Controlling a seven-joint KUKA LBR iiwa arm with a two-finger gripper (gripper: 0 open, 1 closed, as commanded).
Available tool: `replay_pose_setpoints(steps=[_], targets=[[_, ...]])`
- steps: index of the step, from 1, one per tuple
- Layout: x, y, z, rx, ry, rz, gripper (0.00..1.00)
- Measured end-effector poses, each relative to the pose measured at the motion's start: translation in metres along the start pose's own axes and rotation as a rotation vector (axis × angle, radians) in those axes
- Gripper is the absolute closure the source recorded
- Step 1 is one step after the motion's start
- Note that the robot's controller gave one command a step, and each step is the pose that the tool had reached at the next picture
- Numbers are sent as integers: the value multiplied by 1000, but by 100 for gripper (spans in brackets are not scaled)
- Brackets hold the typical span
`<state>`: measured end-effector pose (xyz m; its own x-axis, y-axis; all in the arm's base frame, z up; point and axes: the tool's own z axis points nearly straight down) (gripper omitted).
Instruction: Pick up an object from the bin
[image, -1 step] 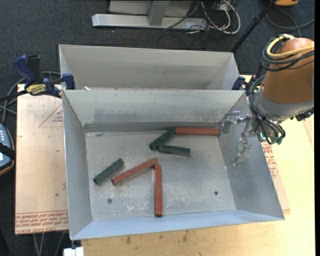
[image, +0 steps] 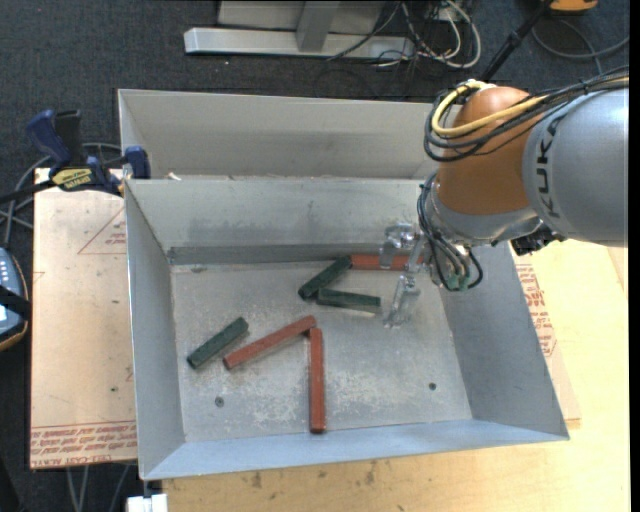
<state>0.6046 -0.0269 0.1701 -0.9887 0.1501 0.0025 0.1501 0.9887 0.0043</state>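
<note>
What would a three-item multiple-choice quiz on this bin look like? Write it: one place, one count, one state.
1. The end effector is: A) at the left wall; B) just right of the paired green bars; C) outside the bin.
2. Green bars number: A) one; B) six; C) three.
3. The two long red bars lie: A) flat in an L; B) stacked; C) upright.
Key: B, it hangs beside that pair; C, the pair plus one at left; A, both flat, ends meeting.
</note>
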Motion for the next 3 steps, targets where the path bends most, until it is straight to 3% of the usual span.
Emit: replay_pose_setpoints(steps=[1,2,3], targets=[[-30,-9,94,4,1,66,0],[-31,-9,89,4,-4,65,100],[2,-40,-34,3,-12,208,100]])
